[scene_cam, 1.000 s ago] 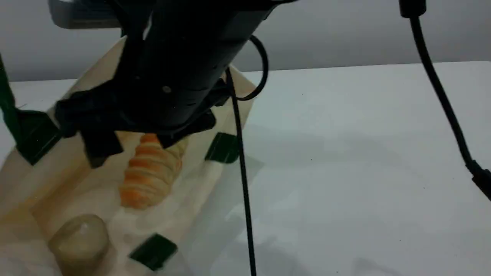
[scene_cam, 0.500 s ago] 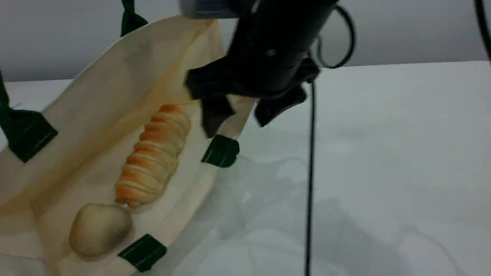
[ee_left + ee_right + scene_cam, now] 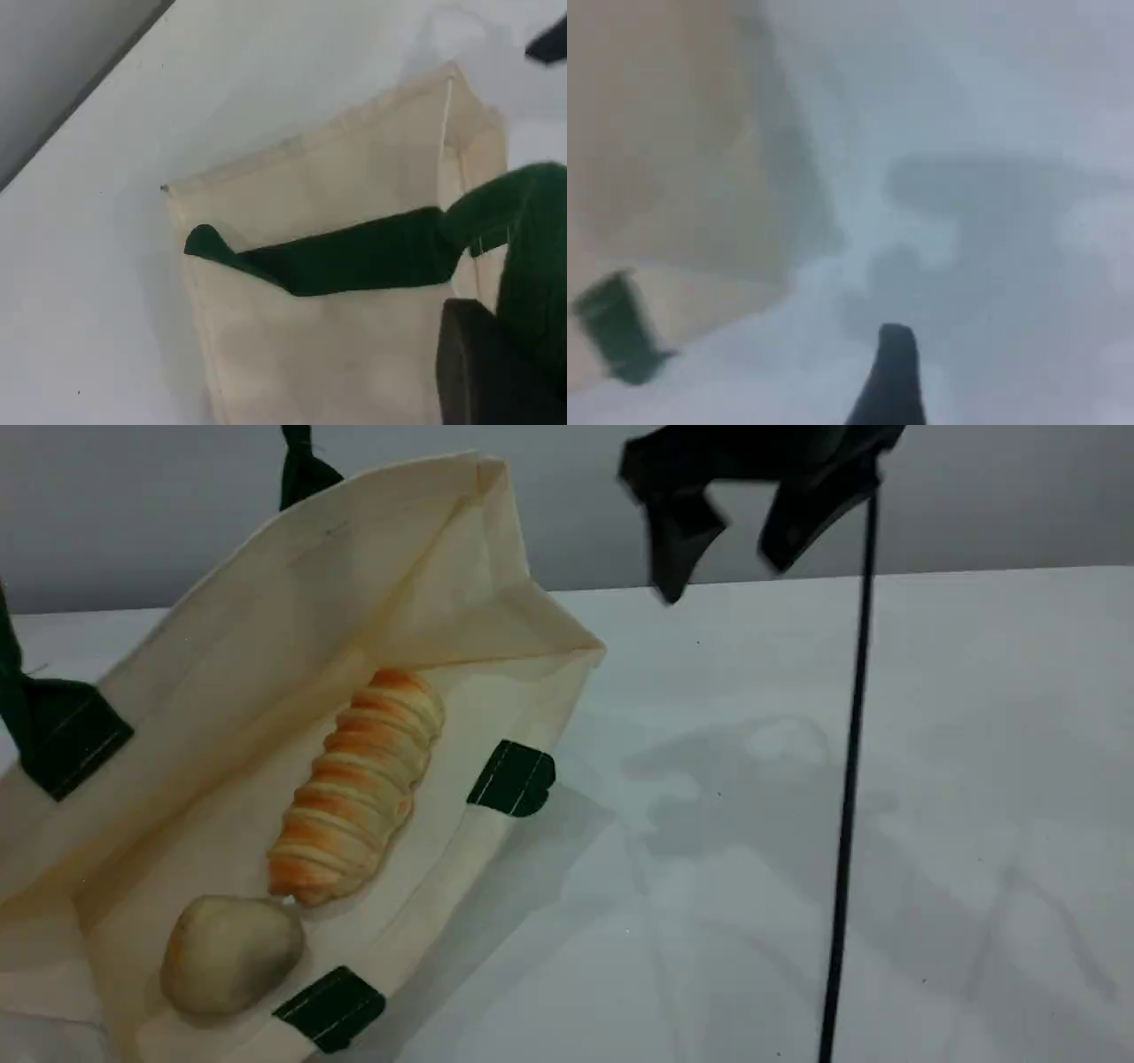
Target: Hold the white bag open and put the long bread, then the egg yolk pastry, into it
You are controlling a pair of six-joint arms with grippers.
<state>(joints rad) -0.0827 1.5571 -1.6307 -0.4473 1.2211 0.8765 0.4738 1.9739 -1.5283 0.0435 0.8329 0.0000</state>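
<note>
The white bag [image 3: 292,602] stands open at the left of the table, its far rim lifted. Inside lies the long bread [image 3: 359,784], and the egg yolk pastry [image 3: 230,955] rests against its near end. Up and to the right of the bag, my right gripper [image 3: 725,571] hangs open in the air with nothing between its fingers; one of its fingertips [image 3: 893,381] shows over bare table beside the bag [image 3: 664,159]. In the left wrist view my left gripper [image 3: 496,345] is shut on the dark green handle [image 3: 354,261] above the bag [image 3: 337,363].
A black cable [image 3: 846,797] hangs straight down from the right arm across the middle of the table. Green stitched tabs [image 3: 514,778] mark the bag's near rim. The white tabletop [image 3: 886,912] stretches right of the bag.
My right gripper has lifted out of the bag and moved up and to the right, open. The egg yolk pastry has settled inside the bag at the bread's near end.
</note>
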